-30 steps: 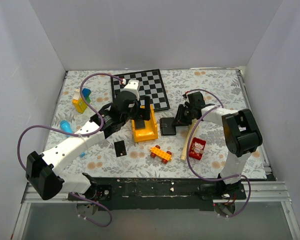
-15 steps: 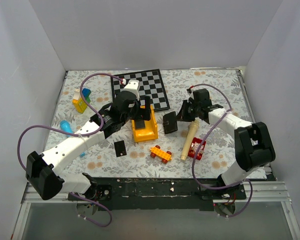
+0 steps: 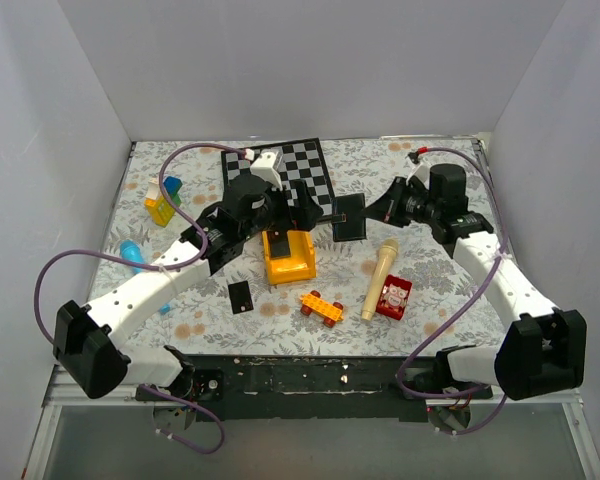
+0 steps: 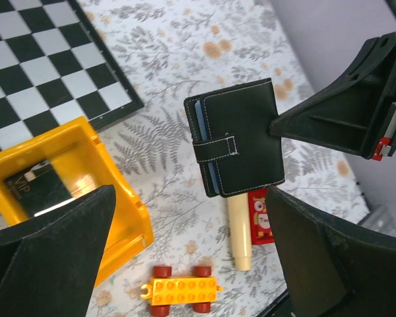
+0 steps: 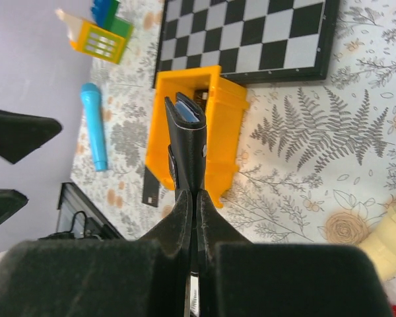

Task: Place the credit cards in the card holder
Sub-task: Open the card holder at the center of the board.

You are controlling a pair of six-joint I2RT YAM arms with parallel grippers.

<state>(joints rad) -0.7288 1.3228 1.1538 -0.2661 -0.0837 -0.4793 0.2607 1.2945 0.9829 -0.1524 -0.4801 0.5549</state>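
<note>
My right gripper (image 3: 375,213) is shut on one edge of the card holder (image 3: 349,217), a closed black wallet with a snap tab, and holds it in the air right of the yellow bin. The right wrist view shows the card holder edge-on (image 5: 188,142) between my fingers (image 5: 185,218). It also shows in the left wrist view (image 4: 241,139). My left gripper (image 3: 293,213) hovers open and empty over the bin. One black credit card (image 3: 240,296) lies flat on the table. Another credit card (image 4: 33,191) lies inside the bin.
The yellow bin (image 3: 270,262) stands mid-table, with a chessboard (image 3: 295,175) behind it. An orange brick car (image 3: 321,307), a beige toy microphone (image 3: 380,278) and a red packet (image 3: 394,296) lie in front. A blue microphone (image 3: 132,253) and coloured blocks (image 3: 163,200) are at the left.
My right arm has lifted the card holder off the table and carried it back and to the right, turning it upright. My left arm has barely moved.
</note>
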